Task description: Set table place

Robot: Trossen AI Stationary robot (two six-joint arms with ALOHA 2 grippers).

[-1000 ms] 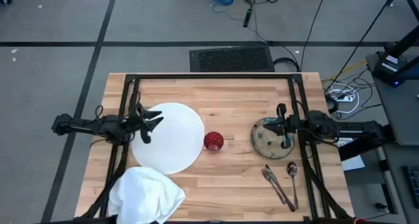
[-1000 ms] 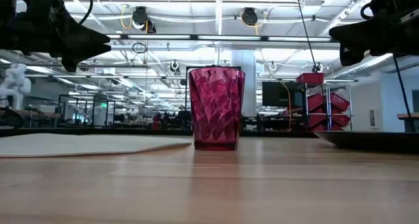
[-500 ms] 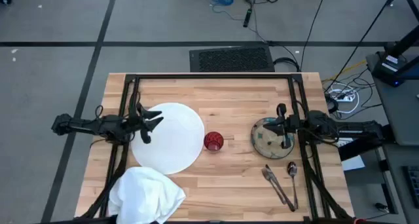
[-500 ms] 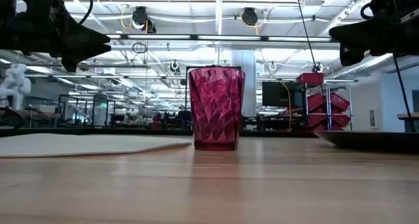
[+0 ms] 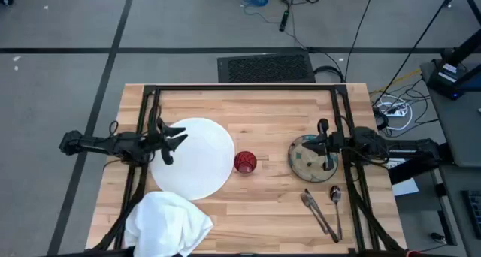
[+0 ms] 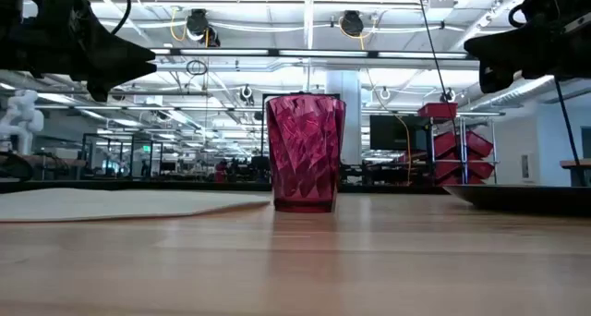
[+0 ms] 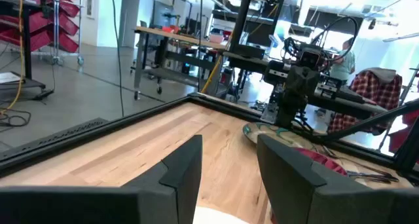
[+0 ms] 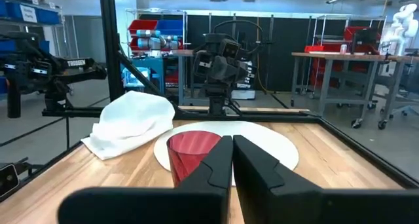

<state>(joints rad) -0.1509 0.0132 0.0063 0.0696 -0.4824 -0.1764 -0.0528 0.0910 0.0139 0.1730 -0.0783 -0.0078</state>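
Note:
A large white plate (image 5: 197, 158) lies left of centre on the table (image 5: 263, 107). A small red cup (image 5: 245, 162) stands beside it, and a speckled bowl (image 5: 302, 161) sits farther right. A crumpled white napkin (image 5: 169, 223) lies at the near left. A knife and fork (image 5: 316, 210) and a spoon (image 5: 335, 203) lie at the near right. My left gripper (image 5: 174, 144) hovers open above the plate's left edge. My right gripper (image 5: 314, 145) hovers shut above the bowl. In the low view both are well above the table.
Black frame rails (image 5: 240, 89) cross the far side of the table and run down both sides past the arms. Bare wood shows along the far half and between the cup and the near edge.

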